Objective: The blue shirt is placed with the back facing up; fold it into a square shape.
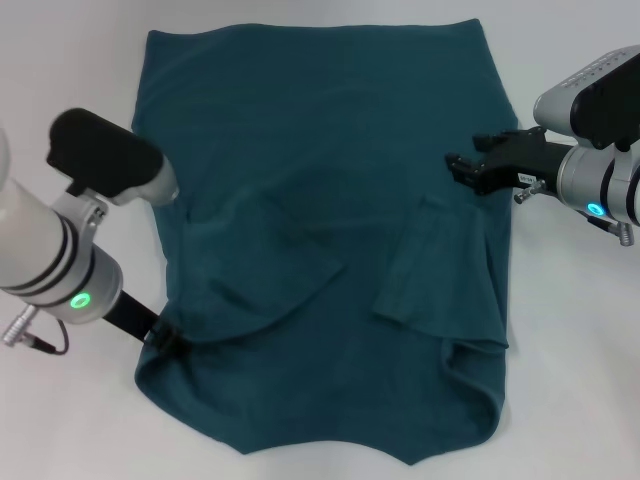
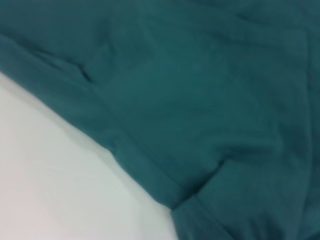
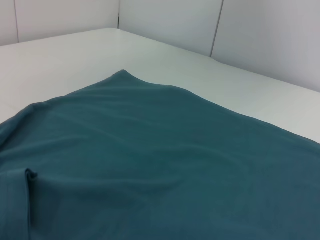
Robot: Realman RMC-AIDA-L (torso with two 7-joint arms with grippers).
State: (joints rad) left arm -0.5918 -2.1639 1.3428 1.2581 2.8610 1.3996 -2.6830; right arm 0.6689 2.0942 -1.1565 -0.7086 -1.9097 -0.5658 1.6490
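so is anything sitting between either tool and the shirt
Nothing visible is. The large teal-blue soft fabric T-shirt lies flat on the white table with nothing else on it. The left tool is already at its near left edge, and the right tool is over its right edge.

Even, bright overhead light; one soft-focus close view.

Head view: the white matte table [image 1: 70, 60] is evenly lit without glare, and the large dark teal-blue wrinkly fabric shirt [image 1: 320, 200] shows only faint shadows along its folds. Left wrist view: shirt cloth [image 2: 200, 100] is blurred, close to the lens. Right wrist view: sharper, with pale grey wall panels [image 3: 260, 35] softly lit behind.
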